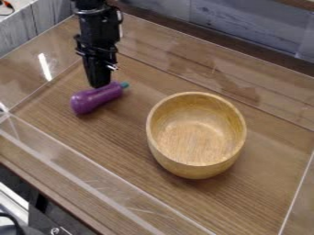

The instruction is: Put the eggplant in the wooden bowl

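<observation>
From my remote seat I see a small, glossy purple eggplant (95, 97) lying on its side on the wood-grain counter (110, 156), towards the far left corner, with its fat end pointing to the left edge and its teal stem tip pointing right. It looks like a light, hard plastic toy, so I expect it to be stiff but slippery and likely to roll or squirt out of a pinch; I would take it across the thickest part of the body, not the tapered stem. The wooden bowl (196, 134) stands empty, well apart to the right, nearer the counter's middle. My black claw (99, 81) points almost straight down just above the eggplant's stem half, its jaws clenched together with nothing between them. I cannot tell whether the tips touch the eggplant's top.
</observation>
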Available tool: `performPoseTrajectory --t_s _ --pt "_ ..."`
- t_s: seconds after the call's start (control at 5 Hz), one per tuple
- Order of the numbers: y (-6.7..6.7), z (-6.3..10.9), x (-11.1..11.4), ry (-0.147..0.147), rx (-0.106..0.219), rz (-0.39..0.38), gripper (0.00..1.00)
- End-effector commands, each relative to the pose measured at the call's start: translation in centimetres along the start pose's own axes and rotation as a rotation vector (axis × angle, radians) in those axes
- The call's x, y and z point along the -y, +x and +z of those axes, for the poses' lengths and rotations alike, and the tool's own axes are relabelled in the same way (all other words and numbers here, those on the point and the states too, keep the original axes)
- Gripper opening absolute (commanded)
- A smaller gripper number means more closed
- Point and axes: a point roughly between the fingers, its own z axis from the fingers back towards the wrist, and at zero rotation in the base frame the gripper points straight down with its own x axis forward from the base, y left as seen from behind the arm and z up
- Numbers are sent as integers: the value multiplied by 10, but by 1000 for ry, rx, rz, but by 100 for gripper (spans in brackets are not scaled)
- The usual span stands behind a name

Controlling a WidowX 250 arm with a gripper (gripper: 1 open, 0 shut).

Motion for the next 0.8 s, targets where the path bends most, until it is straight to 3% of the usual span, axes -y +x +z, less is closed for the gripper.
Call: performPoseTrajectory --t_s 0.0,0.4,0.6 --pt "9 13 -9 44 59 -9 100" --pt "13 0 -12 42 61 -26 100" --pt "14 -6 -15 42 62 -29 0"
